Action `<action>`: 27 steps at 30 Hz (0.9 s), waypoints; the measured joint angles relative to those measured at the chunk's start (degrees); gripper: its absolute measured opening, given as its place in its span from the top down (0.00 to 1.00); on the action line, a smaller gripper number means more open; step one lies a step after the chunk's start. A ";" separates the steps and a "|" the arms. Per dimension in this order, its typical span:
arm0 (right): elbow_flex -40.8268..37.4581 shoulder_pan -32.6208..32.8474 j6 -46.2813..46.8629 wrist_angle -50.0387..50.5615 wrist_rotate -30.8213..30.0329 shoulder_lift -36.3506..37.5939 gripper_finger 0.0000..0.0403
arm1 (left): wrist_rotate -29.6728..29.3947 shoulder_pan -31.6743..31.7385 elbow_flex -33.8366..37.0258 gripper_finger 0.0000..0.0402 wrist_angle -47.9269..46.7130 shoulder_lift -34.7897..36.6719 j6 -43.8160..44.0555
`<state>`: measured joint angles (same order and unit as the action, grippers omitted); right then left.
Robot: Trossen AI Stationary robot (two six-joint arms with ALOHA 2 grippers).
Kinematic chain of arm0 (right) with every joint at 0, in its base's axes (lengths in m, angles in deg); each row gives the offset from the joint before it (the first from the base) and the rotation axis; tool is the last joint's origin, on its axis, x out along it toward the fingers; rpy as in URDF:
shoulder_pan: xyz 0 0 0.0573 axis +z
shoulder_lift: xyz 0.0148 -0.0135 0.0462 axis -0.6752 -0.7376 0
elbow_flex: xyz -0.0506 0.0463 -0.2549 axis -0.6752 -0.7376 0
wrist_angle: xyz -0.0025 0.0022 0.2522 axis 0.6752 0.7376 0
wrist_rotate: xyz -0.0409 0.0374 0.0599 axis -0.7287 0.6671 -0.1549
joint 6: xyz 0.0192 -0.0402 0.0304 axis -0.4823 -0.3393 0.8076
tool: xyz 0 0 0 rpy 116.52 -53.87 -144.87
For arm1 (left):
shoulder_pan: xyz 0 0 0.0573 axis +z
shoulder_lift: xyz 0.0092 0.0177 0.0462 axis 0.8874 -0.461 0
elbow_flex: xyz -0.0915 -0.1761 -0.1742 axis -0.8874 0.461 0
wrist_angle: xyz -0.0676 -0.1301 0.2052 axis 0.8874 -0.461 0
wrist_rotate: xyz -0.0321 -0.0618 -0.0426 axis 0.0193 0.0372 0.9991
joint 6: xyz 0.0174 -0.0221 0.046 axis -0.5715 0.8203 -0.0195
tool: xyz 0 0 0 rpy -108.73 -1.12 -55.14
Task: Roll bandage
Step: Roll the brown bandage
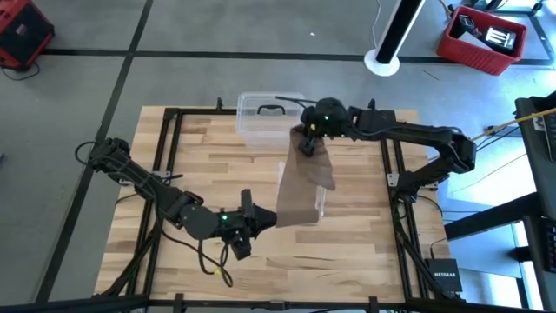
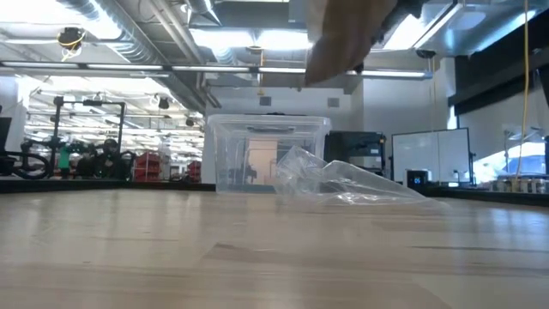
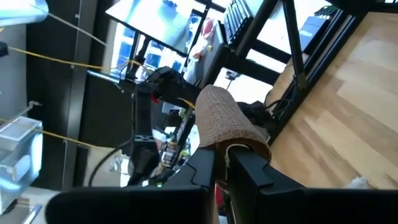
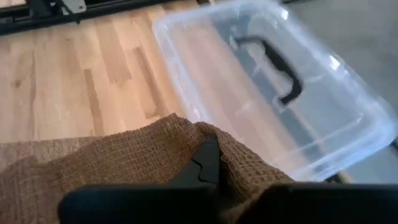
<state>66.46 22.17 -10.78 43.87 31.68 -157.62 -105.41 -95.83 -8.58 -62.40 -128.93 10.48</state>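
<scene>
The left gripper (image 1: pixel 259 217), at the near side of the table (image 1: pixel 365 261), pinches one end of the bandage (image 1: pixel 300 187). The strip is stretched through the air, probably taut for rolling. The right gripper (image 1: pixel 308 143) clamps the far end above the plastic box (image 1: pixel 256 117).

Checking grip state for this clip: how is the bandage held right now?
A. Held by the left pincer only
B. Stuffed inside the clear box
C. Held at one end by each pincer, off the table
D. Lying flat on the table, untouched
C: the right pincer pinches the bandage at its far end, the left pincer grips its near end, and it hangs between them above the table.
</scene>
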 joint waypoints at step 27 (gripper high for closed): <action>-11.71 -0.02 6.31 -4.02 6.99 -0.57 0.25 | 19.18 15.37 23.07 0.96 3.62 0.08 42.77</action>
<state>54.75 22.15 -4.47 39.85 38.67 -158.19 -86.22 -80.46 14.49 -58.78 -128.85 53.25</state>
